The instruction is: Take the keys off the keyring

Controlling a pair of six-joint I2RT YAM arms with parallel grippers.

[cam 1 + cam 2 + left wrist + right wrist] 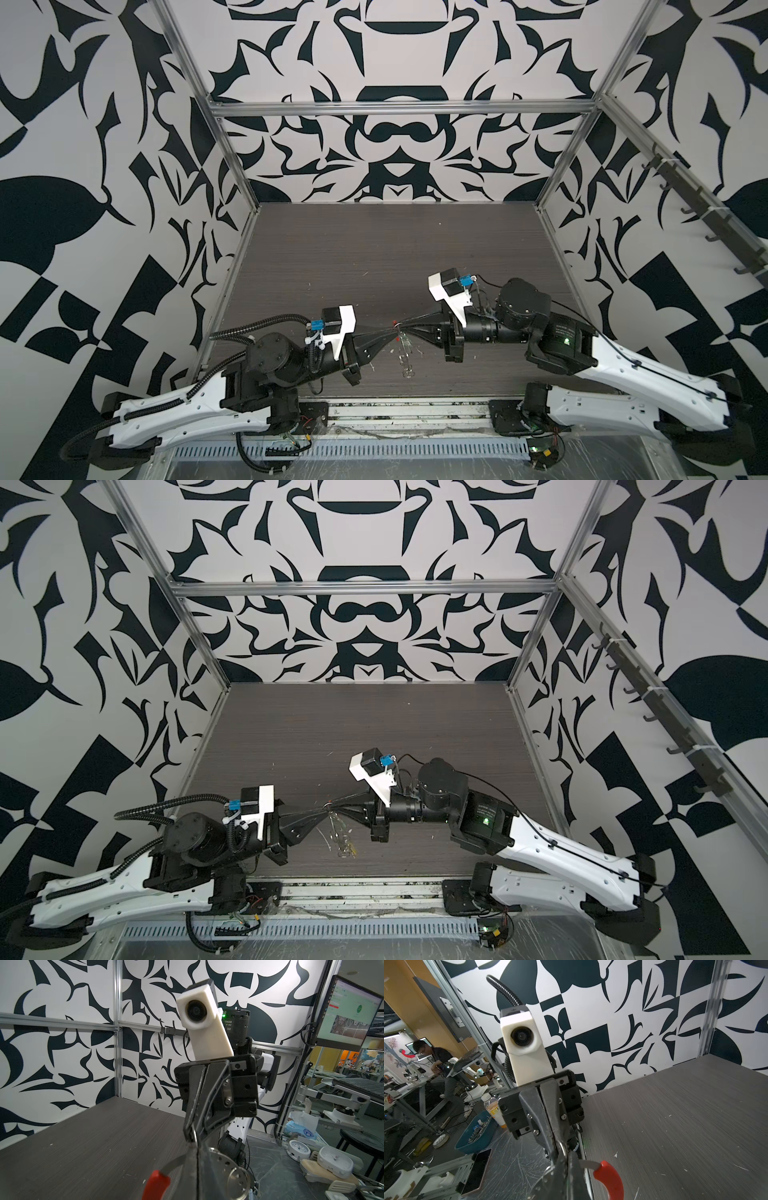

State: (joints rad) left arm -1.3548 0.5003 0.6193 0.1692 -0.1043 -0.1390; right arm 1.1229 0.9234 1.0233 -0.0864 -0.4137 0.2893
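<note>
Left gripper (387,333) and right gripper (406,328) clamped tip to tip on the keyring (395,323), lower centre of both top views.

We see the left jaws fully closed on the grey wire just beside the red sleeve (155,1184). The right jaws are likewise closed on the same stretch, from the opposite side. The keys (341,840) hang below the tips, blurred. They do not touch the dark table (374,249).
</note>
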